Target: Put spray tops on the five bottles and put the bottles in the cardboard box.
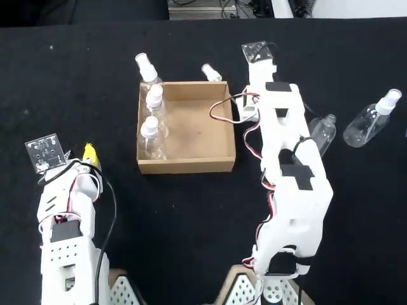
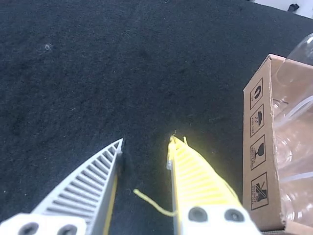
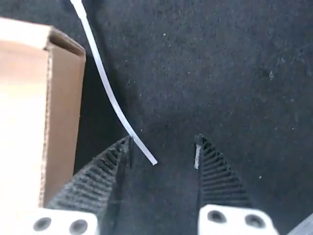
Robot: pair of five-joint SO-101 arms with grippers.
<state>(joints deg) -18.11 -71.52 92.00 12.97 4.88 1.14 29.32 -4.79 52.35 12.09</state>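
Black table, seemingly uncapped bottle partly behind right arm

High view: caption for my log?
Two capped bottles in the cardboard box, a third bottle at its far corner, a loose spray top behind; one uncapped bottle and one capped bottle outside.

High camera looking down over table, wrist cameras low, close, both catching cardboard box

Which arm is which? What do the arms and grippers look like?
The left arm and right arm are white with black servo blocks and red, white and black wires. The left gripper has one yellow ribbed finger and one pale grey one; the right gripper has two black ribbed fingers.
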